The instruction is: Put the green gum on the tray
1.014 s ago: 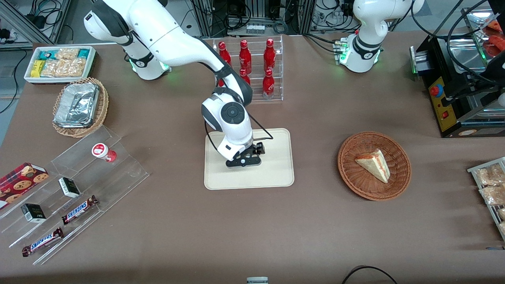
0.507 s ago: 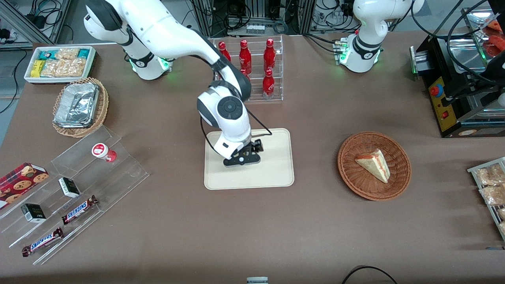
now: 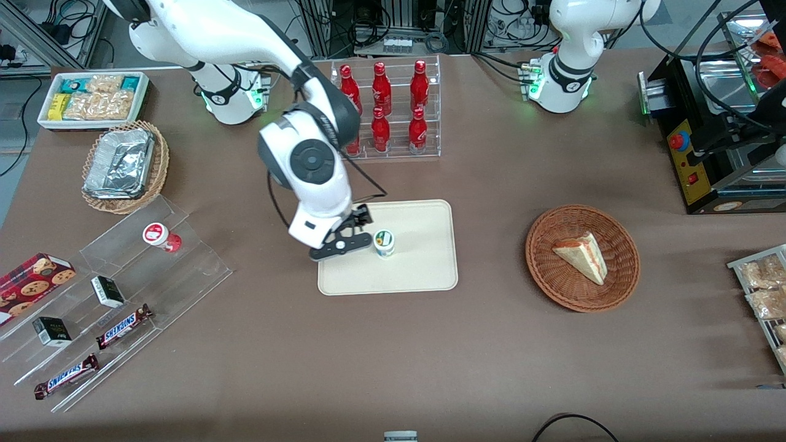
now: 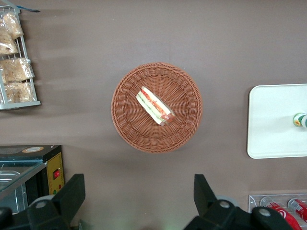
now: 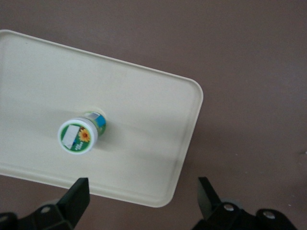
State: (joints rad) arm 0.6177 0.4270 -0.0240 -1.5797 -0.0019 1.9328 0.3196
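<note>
In the front view the green gum [image 3: 384,243] stands upright on the tray [image 3: 424,270], lid up, near the middle of the tray and clear of the rim. The end effector [image 3: 341,244] hangs just beside it, above the tray's edge toward the working arm's end of the counter [image 3: 393,356], with nothing between its fingers; it is not touching the bottle. A similar bottle with a red lid [image 3: 161,236] sits well apart on a clear stepped display stand [image 3: 123,288], and should not be confused with the task's thing. In the left wrist view only a sliver of the green gum [image 4: 301,120] shows at the frame edge, on the tray [image 4: 273,120], with a wicker basket [image 4: 157,107] holding a sandwich wedge well apart from it. In the right wrist view the green gum [image 5: 80,134] is seen from above: round green-and-white lid with a small flower print, bluish-green label band below, sitting on the flat tray [image 5: 144,158]; the two fingertips [image 5: 76,194] stand spread wide with empty space between them, so the end effector is open and holds nothing. By its look the bottle is probably light, stiff plastic with a smooth, somewhat slippery wall; being narrow and upright, it may tip if nudged. Were it to be regripped, the sensible hold is across the cylindrical body just under the lid, squarely from above. The placing looks done.
</note>
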